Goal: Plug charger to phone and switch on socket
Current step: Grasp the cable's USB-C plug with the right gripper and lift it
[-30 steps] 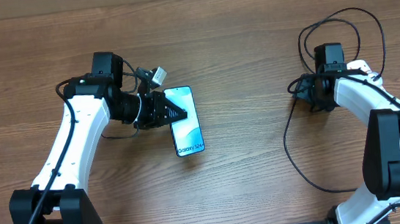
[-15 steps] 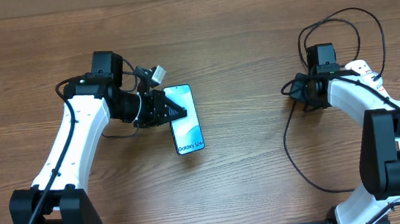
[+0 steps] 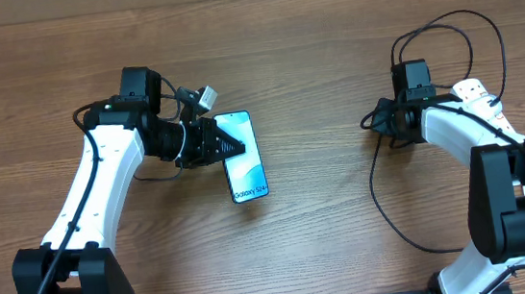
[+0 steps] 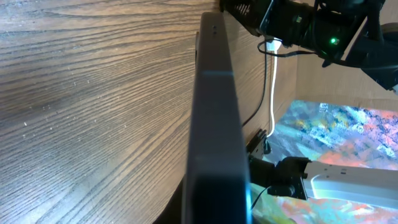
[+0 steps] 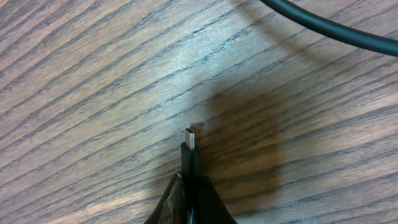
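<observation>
Right gripper (image 3: 379,122) has shifted left and pinched shut on the charger (image 5: 190,155) tip, frame right — left gripper (image 3: 224,148) clamps the phone (image 3: 245,163) edge, centre-left; plugging in and socket switch remain undone

White arm shells (image 3: 101,172), black joints (image 3: 141,86) (black wiring (image 3: 168,91)), black bases (image 3: 64,292)

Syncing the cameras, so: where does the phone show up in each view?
Overhead: phone left of centre, screen up, in the left end effector.
Left wrist: its dark edge runs down the middle.
Right wrist: not in it.
Shared landmark: the wood-grain table.
</observation>
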`<state>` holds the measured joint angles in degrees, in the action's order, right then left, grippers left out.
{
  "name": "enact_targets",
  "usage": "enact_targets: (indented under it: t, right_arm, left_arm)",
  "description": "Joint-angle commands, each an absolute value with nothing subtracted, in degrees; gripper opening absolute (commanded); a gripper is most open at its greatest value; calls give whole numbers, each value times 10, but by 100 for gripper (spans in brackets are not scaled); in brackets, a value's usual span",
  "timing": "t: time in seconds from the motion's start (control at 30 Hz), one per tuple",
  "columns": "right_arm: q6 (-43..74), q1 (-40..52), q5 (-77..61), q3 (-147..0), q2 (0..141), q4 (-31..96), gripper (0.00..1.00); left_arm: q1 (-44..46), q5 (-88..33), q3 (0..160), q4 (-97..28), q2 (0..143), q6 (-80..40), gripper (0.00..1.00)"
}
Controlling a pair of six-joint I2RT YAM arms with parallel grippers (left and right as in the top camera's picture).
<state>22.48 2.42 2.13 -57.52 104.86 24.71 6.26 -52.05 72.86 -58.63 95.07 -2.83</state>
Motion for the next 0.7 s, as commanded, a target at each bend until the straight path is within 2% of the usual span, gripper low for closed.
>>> enact_targets:
  t: [0.0, 0.27, 0.47, 0.67]
  right_arm:
    - [211, 28, -11, -561, 1068, 260, 4]
    - [96, 28, -239, -649, 1033, 386, 4]
    - [34, 28, -454, -668, 946, 470, 4]
    - [-72, 29, -574, -667, 876, 593, 4]
  left_arm:
    - [64, -538, 739, -584, 945, -34, 4]
    - [64, -539, 739, -583, 945, -34, 4]
    - [61, -543, 739, -564, 945, -34, 4]
    - [40, -685, 739, -463, 945, -30, 4]
